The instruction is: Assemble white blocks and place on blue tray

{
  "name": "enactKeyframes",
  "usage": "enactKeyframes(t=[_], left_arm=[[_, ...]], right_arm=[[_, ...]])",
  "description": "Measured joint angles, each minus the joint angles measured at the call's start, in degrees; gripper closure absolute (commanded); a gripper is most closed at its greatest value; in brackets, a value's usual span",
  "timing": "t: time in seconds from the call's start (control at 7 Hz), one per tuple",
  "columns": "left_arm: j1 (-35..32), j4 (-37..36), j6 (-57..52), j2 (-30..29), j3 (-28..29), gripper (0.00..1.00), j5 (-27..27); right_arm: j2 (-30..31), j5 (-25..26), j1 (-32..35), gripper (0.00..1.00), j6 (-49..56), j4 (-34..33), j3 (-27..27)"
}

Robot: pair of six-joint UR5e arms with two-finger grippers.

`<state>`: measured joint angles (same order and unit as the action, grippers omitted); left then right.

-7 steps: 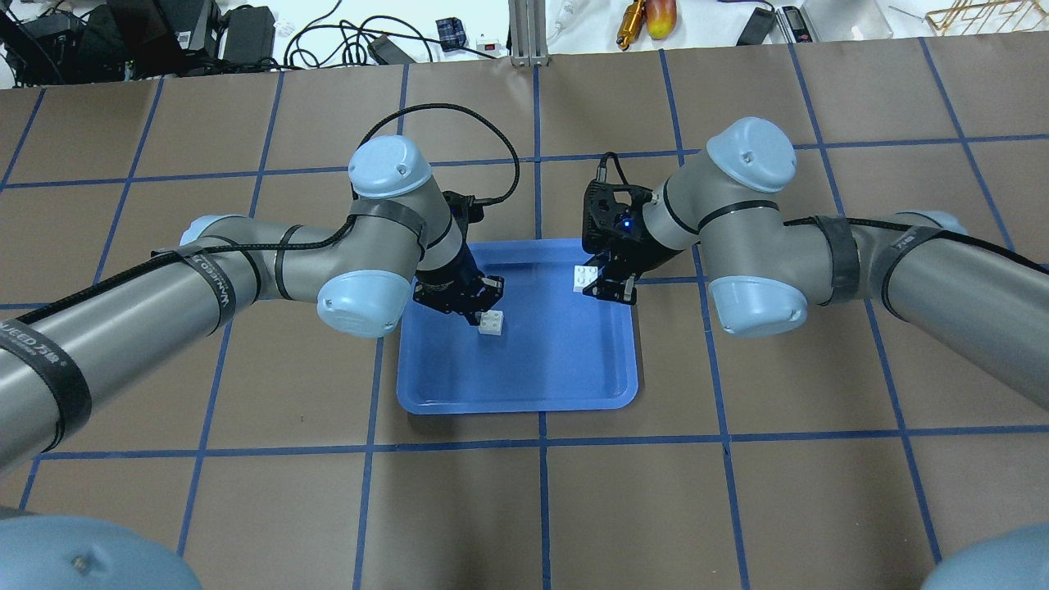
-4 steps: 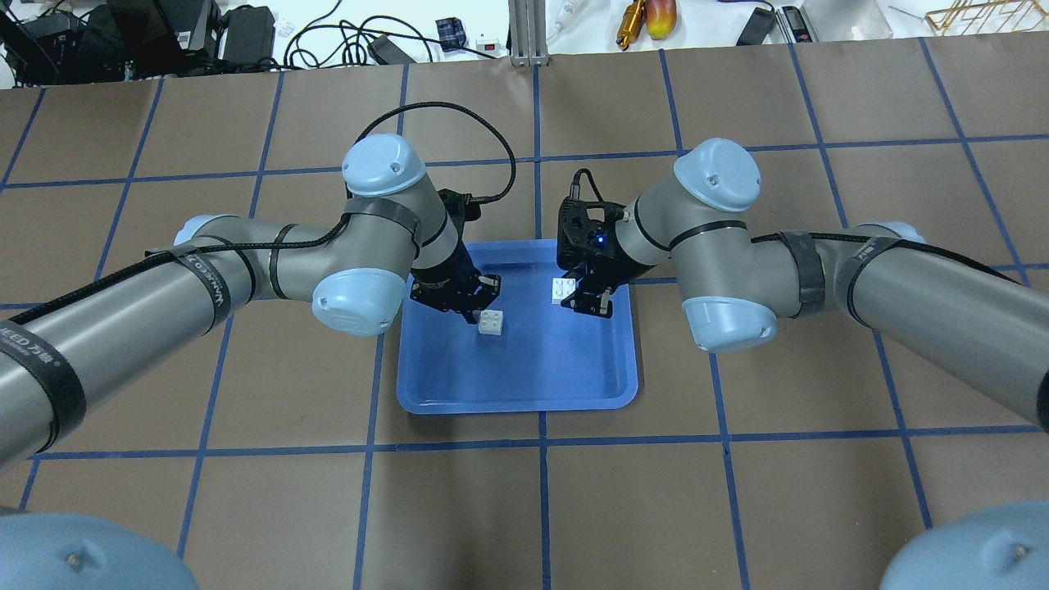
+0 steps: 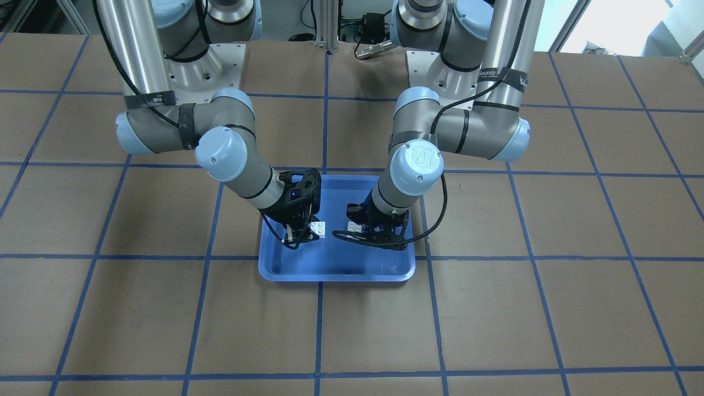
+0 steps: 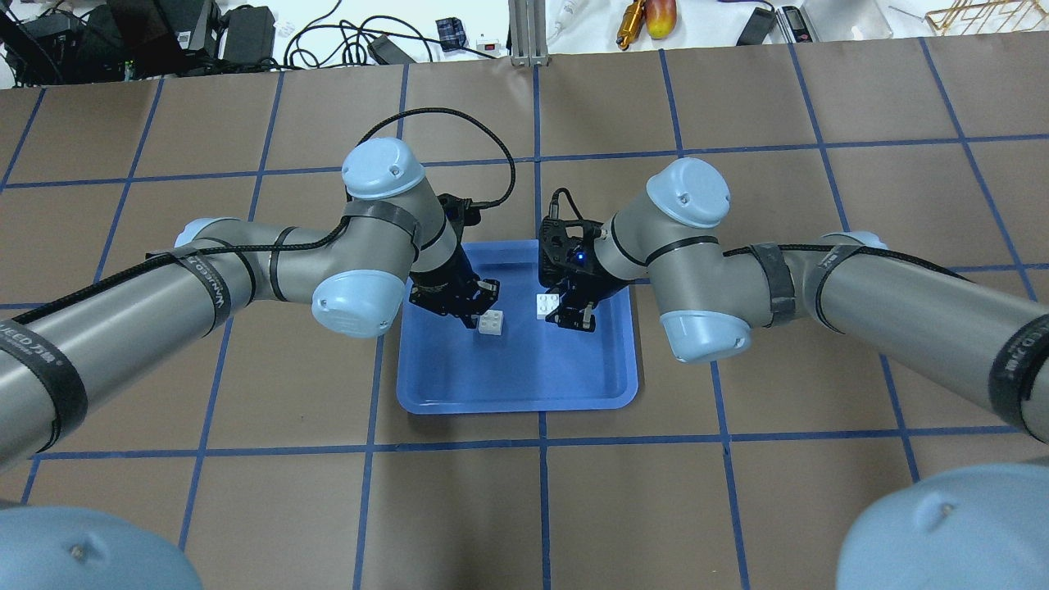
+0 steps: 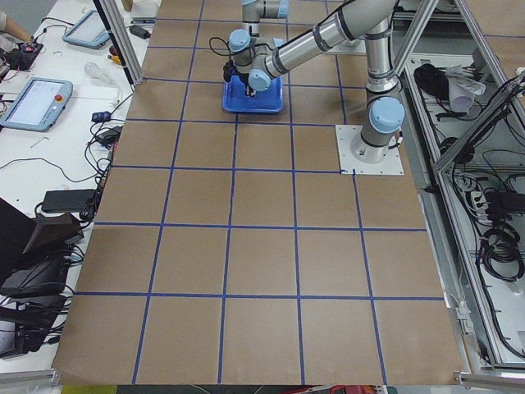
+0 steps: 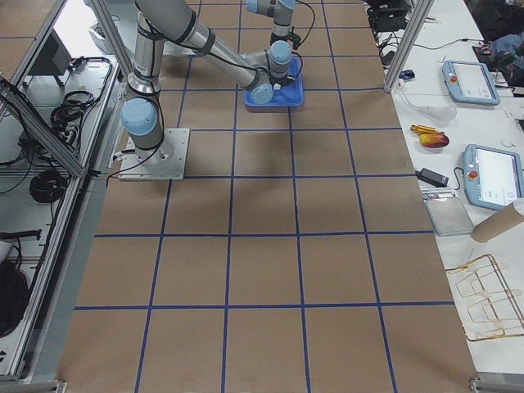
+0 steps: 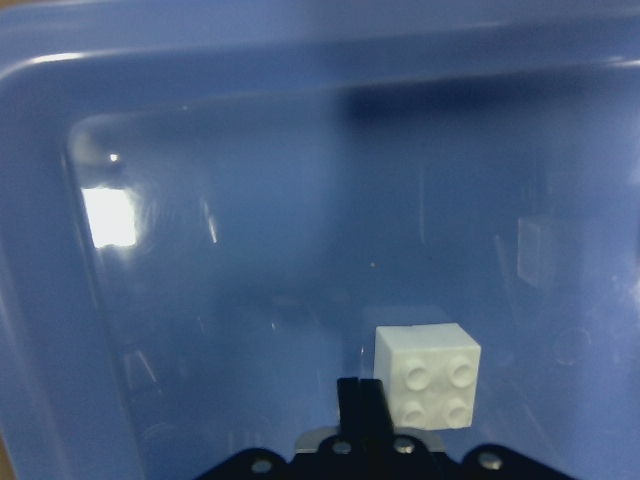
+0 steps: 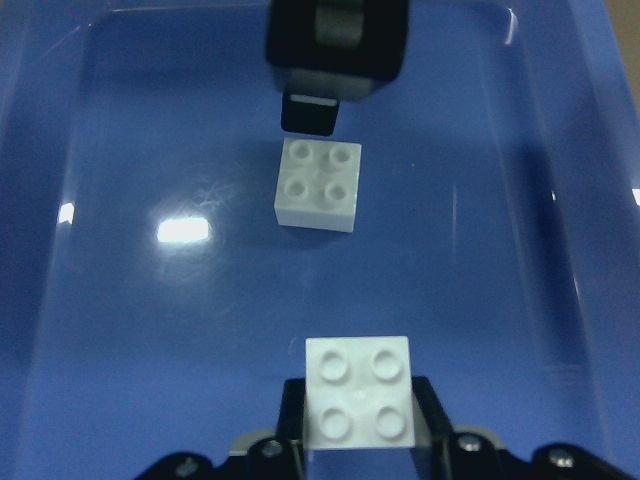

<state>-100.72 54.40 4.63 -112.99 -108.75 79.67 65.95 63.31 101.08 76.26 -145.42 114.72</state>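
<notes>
R jaws clamp 1 white block (image 8: 358, 395) — L jaws partly hidden, grip unclear.

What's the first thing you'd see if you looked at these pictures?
The big grey left arm and right arm meet over a blue tray in the middle of the brown table. The right gripper pinches a tiny white block over the tray, and a second white block is right by the tip of the left gripper.

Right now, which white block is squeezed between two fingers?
The block in the right gripper, fingers on both sides. The other block shows one finger beside it.
</notes>
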Motion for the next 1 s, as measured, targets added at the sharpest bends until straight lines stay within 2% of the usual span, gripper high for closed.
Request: enactKeyframes(t=[0.43, 1.0], left_arm=[[-0.4, -0.1, 1.7, -0.4, 0.1, 1.00, -0.1], [-0.9, -0.2, 2.9, -0.6, 0.1, 1.00, -0.1]], right_arm=[[-1.6, -3.0, 0.5, 1.00, -3.7, -1.7, -0.1], [-3.3, -2.9, 1.8, 1.00, -5.8, -3.3, -0.1]])
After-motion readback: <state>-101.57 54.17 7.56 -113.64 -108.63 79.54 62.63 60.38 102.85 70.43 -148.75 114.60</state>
